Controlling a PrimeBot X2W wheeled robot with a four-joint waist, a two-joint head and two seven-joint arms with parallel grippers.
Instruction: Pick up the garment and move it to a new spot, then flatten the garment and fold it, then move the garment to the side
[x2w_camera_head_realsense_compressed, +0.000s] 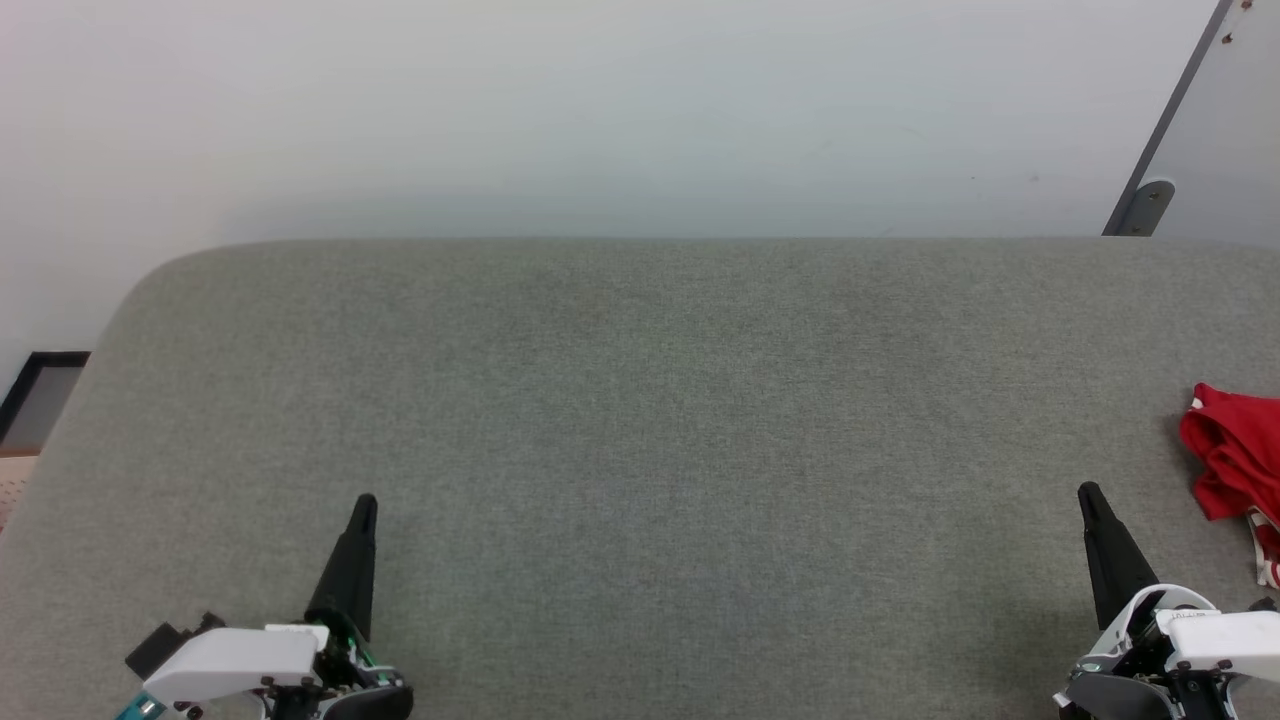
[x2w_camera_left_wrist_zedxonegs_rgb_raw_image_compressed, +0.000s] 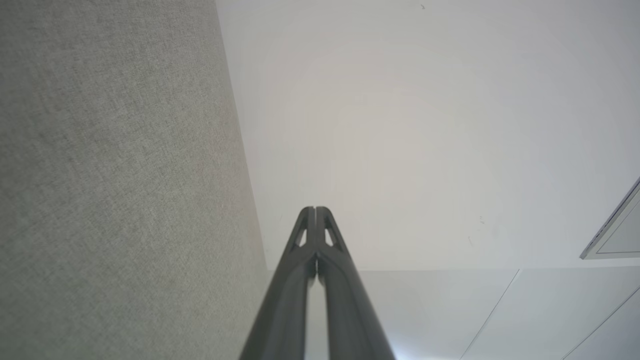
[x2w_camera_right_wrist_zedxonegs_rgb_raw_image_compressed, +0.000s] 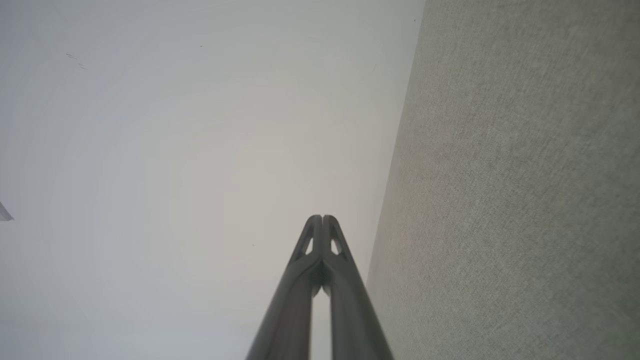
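i see the garment (x2w_camera_head_realsense_compressed: 1235, 455) bunched at the right edge of the grey padded surface (x2w_camera_head_realsense_compressed: 640, 400), just right of my right gripper (x2w_camera_head_realsense_compressed: 1088, 492). the left gripper (x2w_camera_head_realsense_compressed: 365, 502) sits well apart at near left. both are clenched tip to tip. wide grey cloth runs between them and on to the far edge at the wall (x2w_camera_head_realsense_compressed: 600, 120).

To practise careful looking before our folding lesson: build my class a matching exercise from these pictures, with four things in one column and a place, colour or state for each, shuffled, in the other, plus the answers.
Things
1. garment
2. left pincer
3. right pincer
4. table

Descriptions
A. grey, with a woven surface
B. shut, at the lower left of the head view
C. red, bunched up at the right edge of the head view
D. shut, at the lower right, near the red cloth but not touching it

Pairs: 1-C, 2-B, 3-D, 4-A
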